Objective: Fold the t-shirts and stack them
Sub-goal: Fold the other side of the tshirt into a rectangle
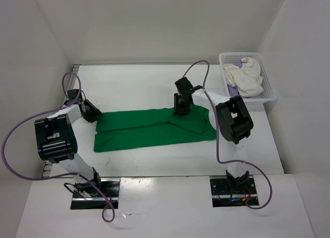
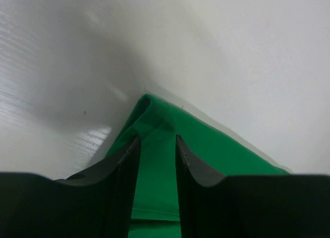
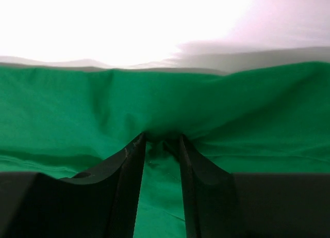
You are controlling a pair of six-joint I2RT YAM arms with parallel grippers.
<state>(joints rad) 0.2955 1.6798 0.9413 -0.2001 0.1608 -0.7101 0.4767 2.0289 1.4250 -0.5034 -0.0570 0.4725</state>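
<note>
Looming closest from above, the left arm (image 1: 55, 139) and right arm (image 1: 234, 119) reach out to the green t-shirt (image 1: 154, 129), which lies as a long folded band across the middle of the worktop (image 1: 139, 83). The left hand (image 1: 93, 113) sits at its far left corner and the right hand (image 1: 180, 108) on its far edge towards the right end. I'd guess they are spaced like that so one long fold lies even. The white t-shirt (image 1: 246, 77) waits in the basket (image 1: 269, 88) at the far right, with a bit of the lavender t-shirt (image 1: 230, 89) beside it.

From the left wrist, the fingers stand apart over the shirt's corner and clamp nothing. The cloth lies flat beneath them.

From the right wrist, the fingers are parted too. Their tips are sunk into a small pucker, which looks more like resting on the cloth than pinching it.
</note>
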